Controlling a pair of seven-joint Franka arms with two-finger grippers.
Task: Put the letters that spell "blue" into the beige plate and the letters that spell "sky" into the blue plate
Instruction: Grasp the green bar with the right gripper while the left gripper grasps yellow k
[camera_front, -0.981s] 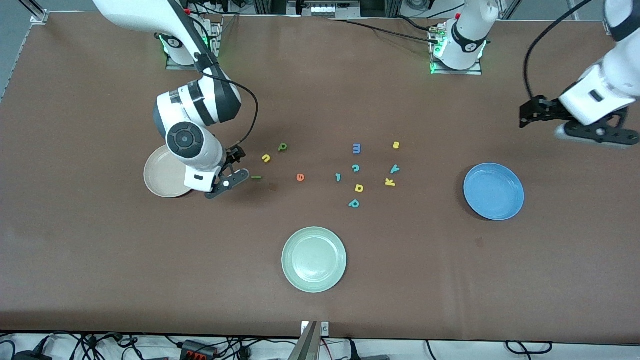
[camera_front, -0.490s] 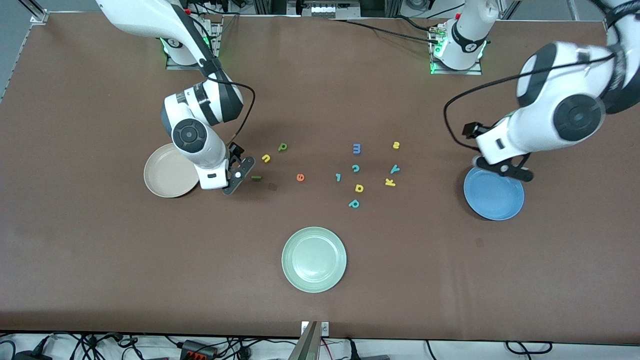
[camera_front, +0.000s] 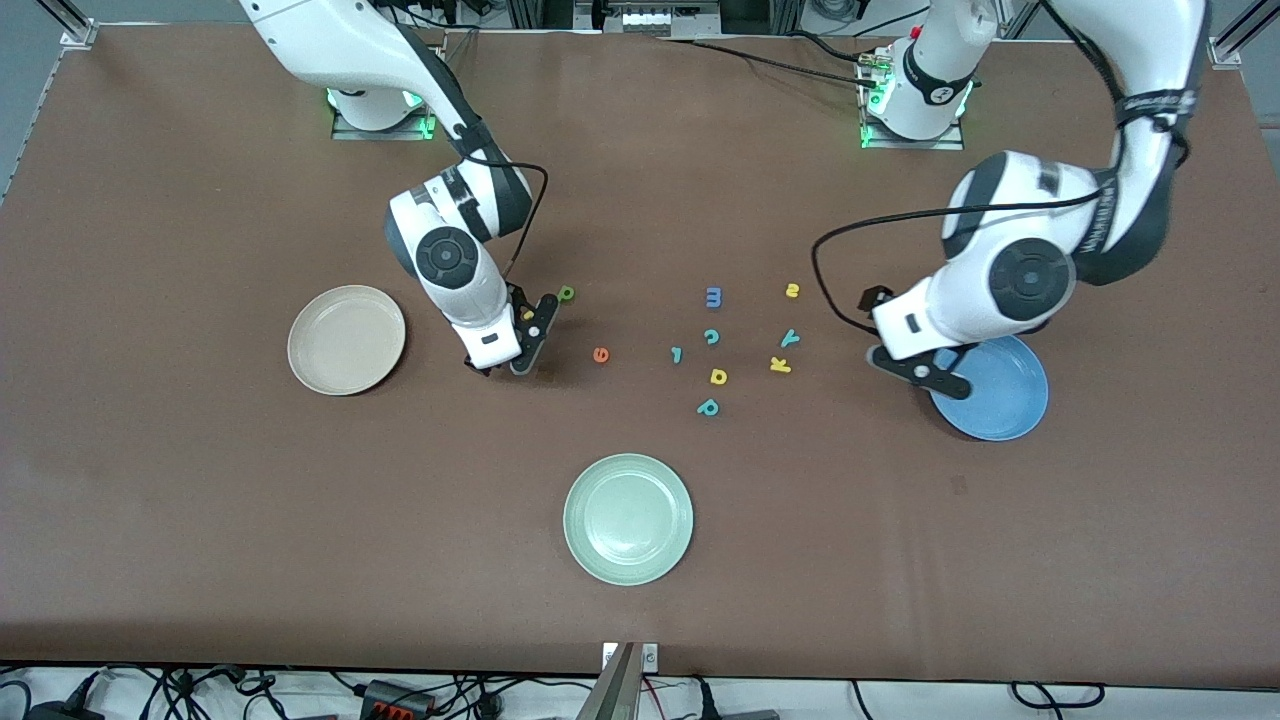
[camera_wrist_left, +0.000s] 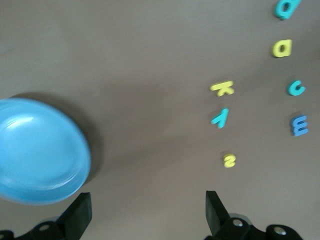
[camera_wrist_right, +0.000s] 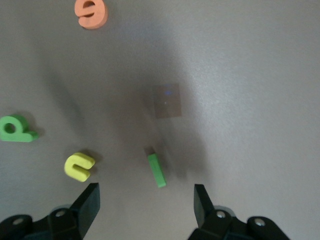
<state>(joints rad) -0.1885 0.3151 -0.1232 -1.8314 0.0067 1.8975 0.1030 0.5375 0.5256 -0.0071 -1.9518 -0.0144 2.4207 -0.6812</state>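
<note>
My right gripper (camera_front: 510, 350) hangs open, low over the dark green bar l (camera_wrist_right: 156, 170), which lies just ahead of its fingertips (camera_wrist_right: 90, 199). Yellow u (camera_wrist_right: 79, 166), green b (camera_front: 566, 293) and orange e (camera_front: 600, 354) lie close by. The beige plate (camera_front: 346, 340) sits toward the right arm's end, holding nothing. My left gripper (camera_front: 920, 372) is open over the table at the blue plate's (camera_front: 1005, 400) rim. Yellow k (camera_wrist_left: 222, 88), teal y (camera_wrist_left: 220, 117) and yellow s (camera_wrist_left: 229, 160) lie between that plate and the other letters.
A pale green plate (camera_front: 628, 518) sits nearer the front camera, mid-table. Other loose letters lie mid-table: blue m (camera_front: 713, 297), teal c (camera_front: 711, 337), a teal hooked letter (camera_front: 676, 354), a yellow loop-and-stem (camera_front: 718, 376) and a teal loop-and-stem (camera_front: 708, 407).
My right gripper has moved from beside the beige plate to over the l. The left arm has swung in from the table's end to the blue plate's rim.
</note>
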